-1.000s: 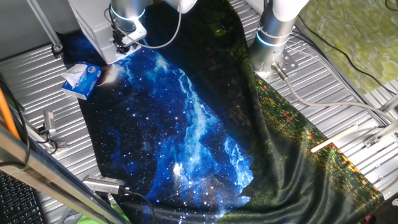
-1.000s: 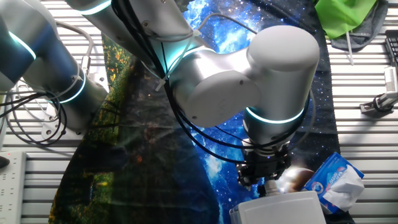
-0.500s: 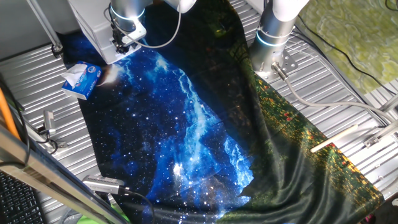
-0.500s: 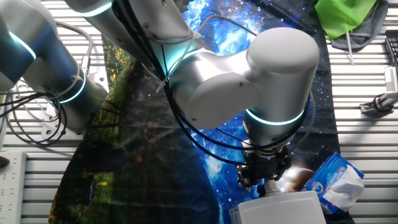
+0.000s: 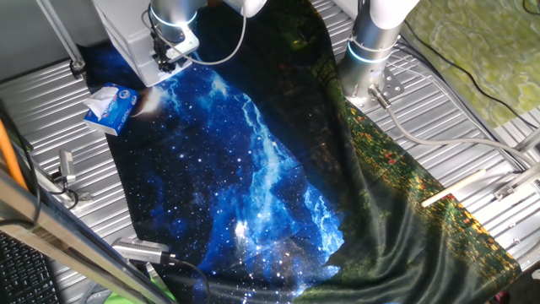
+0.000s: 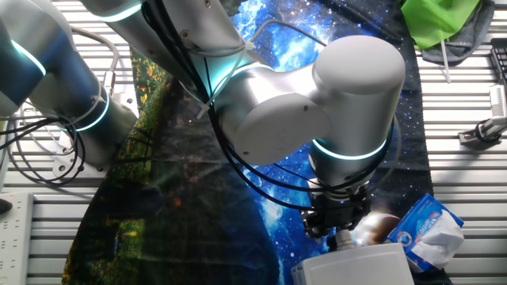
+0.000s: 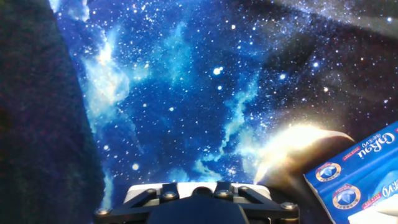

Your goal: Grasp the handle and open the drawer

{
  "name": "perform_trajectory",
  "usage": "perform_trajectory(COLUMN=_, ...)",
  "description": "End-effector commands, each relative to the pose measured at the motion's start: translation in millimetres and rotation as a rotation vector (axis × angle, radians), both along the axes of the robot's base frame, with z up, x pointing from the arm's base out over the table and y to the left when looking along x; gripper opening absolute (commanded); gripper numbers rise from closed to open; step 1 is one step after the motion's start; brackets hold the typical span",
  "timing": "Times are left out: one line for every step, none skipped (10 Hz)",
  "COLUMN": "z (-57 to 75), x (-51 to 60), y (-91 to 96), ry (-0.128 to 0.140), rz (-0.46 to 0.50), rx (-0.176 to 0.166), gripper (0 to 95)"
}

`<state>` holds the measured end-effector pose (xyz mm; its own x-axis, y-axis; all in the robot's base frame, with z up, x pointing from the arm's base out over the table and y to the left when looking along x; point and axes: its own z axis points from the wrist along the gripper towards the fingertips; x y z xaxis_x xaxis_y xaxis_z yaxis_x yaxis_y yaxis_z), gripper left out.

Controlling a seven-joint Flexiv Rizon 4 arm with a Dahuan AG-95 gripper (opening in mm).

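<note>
The drawer is part of the pale grey-white boxy unit (image 5: 126, 38) at the back left; in the other fixed view its top (image 6: 356, 267) is at the bottom edge. My gripper (image 5: 166, 59) is pressed against the unit's front, low down near the cloth. In the other fixed view the gripper (image 6: 337, 228) hangs just above the unit's edge. In the hand view the gripper (image 7: 194, 191) shows two fingers (image 7: 163, 190) standing apart against a strip of the unit (image 7: 186, 186), with a dark rounded shape between them. The handle is not clearly visible, and the fingertips are hidden.
A small blue-and-white carton (image 5: 110, 108) lies on the starry blue cloth (image 5: 236, 169) beside the unit, close to my gripper; it also shows in the other fixed view (image 6: 428, 229) and the hand view (image 7: 360, 180). A second arm's base (image 5: 371, 51) stands at the back right.
</note>
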<state>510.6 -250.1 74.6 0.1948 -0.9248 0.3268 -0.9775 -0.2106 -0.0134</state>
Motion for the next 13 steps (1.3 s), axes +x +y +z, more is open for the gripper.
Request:
perform_trajectory(z=-1.1, x=-0.3, y=-0.7, ry=-0.005, rz=0.001, rx=-0.003, gripper=19.0)
perform_trajectory(z=-1.2, x=-0.2, y=-0.7, ry=-0.005, rz=0.002, rx=-0.003, gripper=19.0)
perform_trajectory(z=-0.9, x=0.4, y=-0.6, ry=-0.003, rz=0.005, rx=-0.002, gripper=19.0)
perform_trajectory(z=-0.7, x=0.8, y=-0.4, ry=-0.003, rz=0.006, rx=-0.001, gripper=19.0)
perform_trajectory(z=-0.7, x=0.8, y=-0.4, ry=-0.003, rz=0.005, rx=-0.001, gripper=19.0)
perform_trajectory(z=-0.7, x=0.9, y=-0.4, ry=-0.003, rz=0.005, rx=-0.002, gripper=19.0)
perform_trajectory(z=-0.7, x=0.9, y=-0.4, ry=-0.002, rz=0.006, rx=-0.002, gripper=19.0)
perform_trajectory(z=-0.7, x=0.9, y=-0.4, ry=-0.002, rz=0.007, rx=-0.001, gripper=38.0)
perform_trajectory(z=-0.9, x=0.8, y=-0.5, ry=-0.002, rz=0.008, rx=-0.001, gripper=38.0)
perform_trajectory(z=-1.7, x=0.8, y=-0.5, ry=-0.001, rz=0.01, rx=0.0, gripper=38.0)
perform_trajectory(z=-2.1, x=0.7, y=-0.6, ry=-0.002, rz=0.007, rx=0.0, gripper=38.0)
perform_trajectory(z=-2.2, x=0.7, y=-0.7, ry=-0.002, rz=0.007, rx=0.0, gripper=38.0)
perform_trajectory(z=-3.1, x=0.7, y=-0.9, ry=-0.003, rz=0.008, rx=0.0, gripper=38.0)
